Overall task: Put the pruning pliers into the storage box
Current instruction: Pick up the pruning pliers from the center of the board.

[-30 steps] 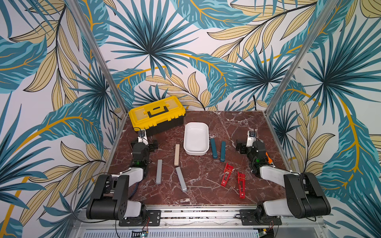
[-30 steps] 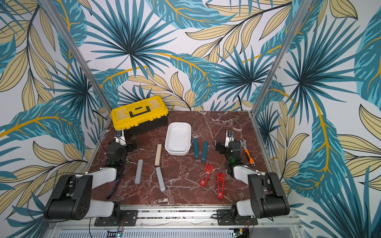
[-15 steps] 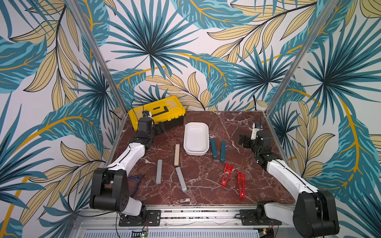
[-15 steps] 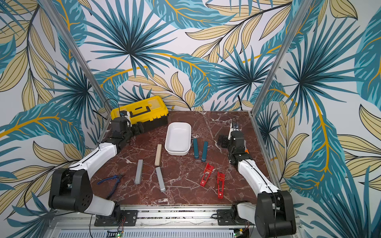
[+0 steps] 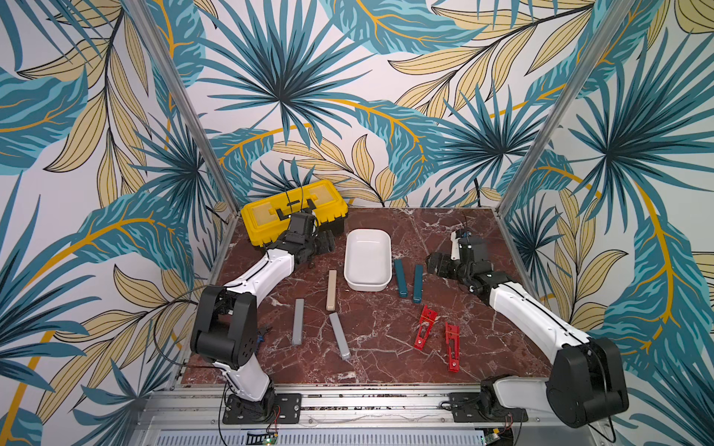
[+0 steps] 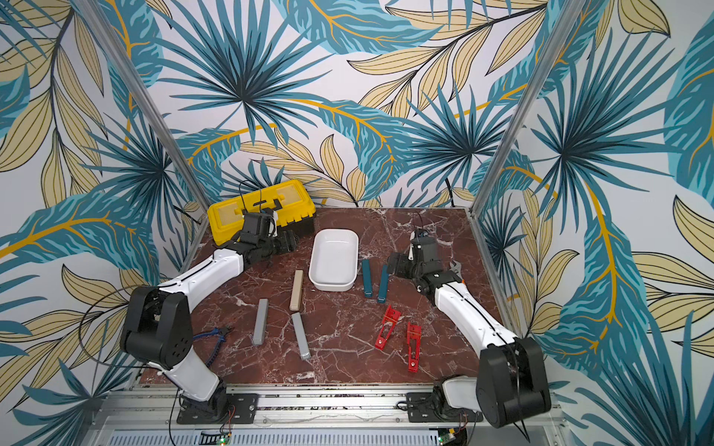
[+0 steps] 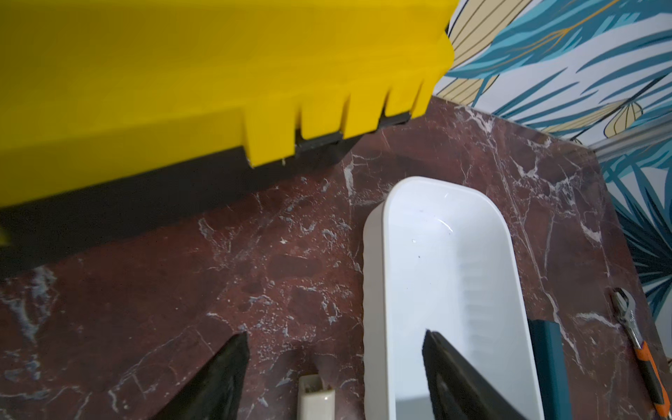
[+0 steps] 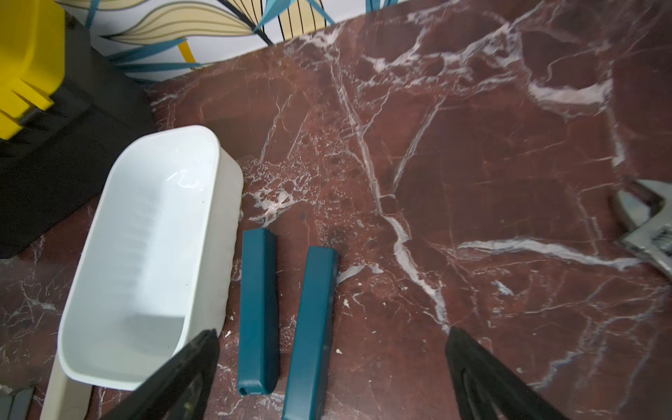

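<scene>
You are unfolding both arms toward the shallow white plastic storage box [image 5: 367, 286]; left claw [image 5: 328, 245] and right claw [image 5: 432, 264] are gaping open.

Storage box [image 5: 367, 287] between both claws

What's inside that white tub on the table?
Nothing: the white tub shows a bare white floor in both top views. A black finger covers one corner in the left wrist view.
</scene>
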You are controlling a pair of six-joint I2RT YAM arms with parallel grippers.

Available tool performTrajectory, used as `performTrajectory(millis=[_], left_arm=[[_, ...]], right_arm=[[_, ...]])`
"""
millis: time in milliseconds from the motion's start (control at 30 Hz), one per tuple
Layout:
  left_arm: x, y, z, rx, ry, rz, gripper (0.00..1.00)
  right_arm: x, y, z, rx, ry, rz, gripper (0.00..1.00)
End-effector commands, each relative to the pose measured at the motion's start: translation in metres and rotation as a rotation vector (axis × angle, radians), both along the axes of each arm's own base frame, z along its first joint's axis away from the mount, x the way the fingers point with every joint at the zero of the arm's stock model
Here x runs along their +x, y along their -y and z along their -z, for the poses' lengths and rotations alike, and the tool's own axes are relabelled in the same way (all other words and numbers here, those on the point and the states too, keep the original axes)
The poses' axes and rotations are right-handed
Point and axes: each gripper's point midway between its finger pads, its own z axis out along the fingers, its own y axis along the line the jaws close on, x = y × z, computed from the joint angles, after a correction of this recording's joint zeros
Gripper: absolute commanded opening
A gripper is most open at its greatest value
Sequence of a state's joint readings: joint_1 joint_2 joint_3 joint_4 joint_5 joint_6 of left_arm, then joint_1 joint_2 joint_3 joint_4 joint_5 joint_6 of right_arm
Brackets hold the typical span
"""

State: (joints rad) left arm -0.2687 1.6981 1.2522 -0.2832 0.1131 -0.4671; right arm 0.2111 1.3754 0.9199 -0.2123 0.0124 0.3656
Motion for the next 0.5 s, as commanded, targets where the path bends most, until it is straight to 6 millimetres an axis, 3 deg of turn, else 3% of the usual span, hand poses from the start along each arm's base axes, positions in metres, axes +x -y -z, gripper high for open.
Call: performTrajectory(millis=[0, 233, 467], left_arm=[[-0.011, 0.019, -0.009, -0.002, -0.040, 0.042, 0.79], [-0.016, 0.026, -0.013, 0.008, -0.036, 0.060, 0.79], [-0.018, 0.028, -0.013, 0.015, -0.040, 0.078, 0.79]], right_arm=[[-0.005, -0.011, 0.025, 0.051, -0.128, 0.020, 0.99], [0.012, -0.021, 0.059, 0.004, -0.247, 0.022, 0.89], [0.004, -0.025, 0.075, -0.065, -0.313, 0.048, 0.82]])
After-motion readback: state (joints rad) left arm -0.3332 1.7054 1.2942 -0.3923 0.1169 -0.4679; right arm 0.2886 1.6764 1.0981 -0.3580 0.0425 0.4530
